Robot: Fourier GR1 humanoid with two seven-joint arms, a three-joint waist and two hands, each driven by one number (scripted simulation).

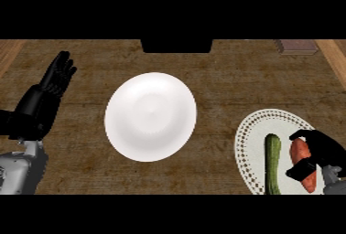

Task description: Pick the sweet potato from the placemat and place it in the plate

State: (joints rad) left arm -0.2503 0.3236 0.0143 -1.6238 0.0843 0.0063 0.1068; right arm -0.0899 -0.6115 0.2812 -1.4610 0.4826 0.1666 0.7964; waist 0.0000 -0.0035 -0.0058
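Your right hand [316,153] has its fingers curled round the sweet potato [301,161] on the placemat [255,132], touching close to the cucumber [272,163], so lifting could drag it; left hand [47,93] rests open, well away from the plate [150,116].

Dark brown wood-grain counter top [229,77] fills view. Lighter wooden strips at far left [8,55] and far right [334,57] edges. Black block [176,45] at top centre. Small brownish box [297,46] top right. Even lighting.
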